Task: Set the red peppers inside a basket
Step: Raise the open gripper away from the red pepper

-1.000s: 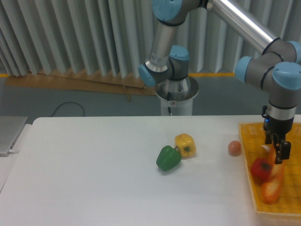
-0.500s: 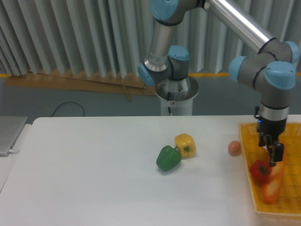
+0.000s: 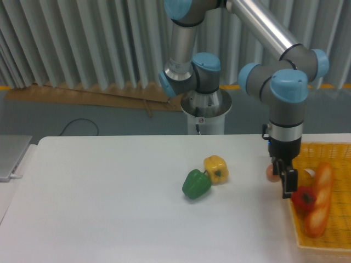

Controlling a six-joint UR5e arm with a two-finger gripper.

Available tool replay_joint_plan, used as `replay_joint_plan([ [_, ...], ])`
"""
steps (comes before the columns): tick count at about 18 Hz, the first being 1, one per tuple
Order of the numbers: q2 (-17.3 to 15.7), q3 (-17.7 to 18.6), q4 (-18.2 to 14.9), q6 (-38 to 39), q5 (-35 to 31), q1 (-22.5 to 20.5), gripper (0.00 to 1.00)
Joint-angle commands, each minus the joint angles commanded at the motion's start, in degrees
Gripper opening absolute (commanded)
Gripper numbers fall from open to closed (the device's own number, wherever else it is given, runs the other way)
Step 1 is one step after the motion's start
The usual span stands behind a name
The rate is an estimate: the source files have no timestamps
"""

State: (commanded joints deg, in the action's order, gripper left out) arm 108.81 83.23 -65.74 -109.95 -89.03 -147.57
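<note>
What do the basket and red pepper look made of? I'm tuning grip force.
The basket looks like yellow-orange moulded plastic, going by its lattice texture. The red pepper has smooth, glossy skin; whether it is real or plastic cannot be told.

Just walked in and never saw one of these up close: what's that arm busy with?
It is sorting peppers. The red pepper already lies in the yellow basket at the right edge, beside a long orange item. The tool holds nothing now and hangs over the table just left of the basket, near a small pinkish fruit. A green pepper and a yellow pepper sit mid-table.
</note>
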Motion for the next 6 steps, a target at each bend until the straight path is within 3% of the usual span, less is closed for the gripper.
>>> replay_joint_plan([
  [6,-1.4,0.18,-2.81,2.37,-0.44,1.84,1.0],
])
